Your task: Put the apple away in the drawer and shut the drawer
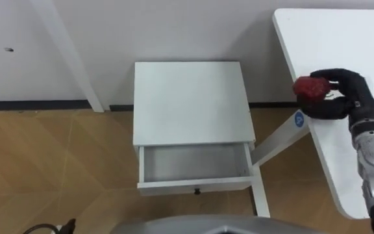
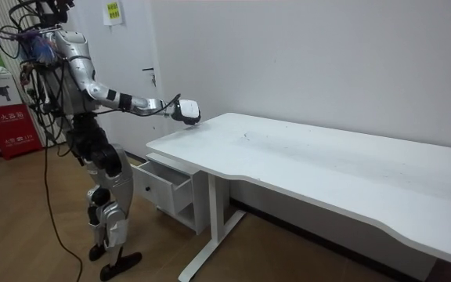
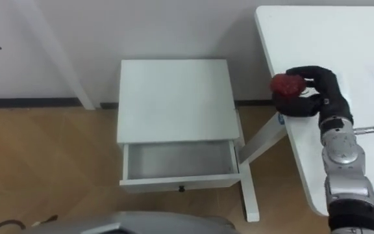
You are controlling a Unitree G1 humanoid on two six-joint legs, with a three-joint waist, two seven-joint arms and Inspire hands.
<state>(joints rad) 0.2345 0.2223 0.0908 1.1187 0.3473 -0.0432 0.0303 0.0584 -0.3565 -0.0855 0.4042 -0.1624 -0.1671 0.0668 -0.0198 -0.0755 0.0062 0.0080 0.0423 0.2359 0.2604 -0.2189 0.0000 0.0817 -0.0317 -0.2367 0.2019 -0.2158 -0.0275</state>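
- One apple (image 1: pixel 310 88) — red, roundish, stem direction unclear — sits in the right hand (image 1: pixel 348 91), fingers curled round it.
- Both hover right of the open drawer (image 1: pixel 193 164).

Bright, even light; soft shadows.

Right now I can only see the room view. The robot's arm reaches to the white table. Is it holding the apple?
Observer: Yes. The eye views show the right hand curled round a red apple at the table's left edge.
Operator: Is anything inside the drawer?
Observer: I see nothing in it. The drawer is pulled open, its pale bottom bare.
Operator: Which way is it from the apple?
Observer: To the robot's left of the hand, under the cabinet top.
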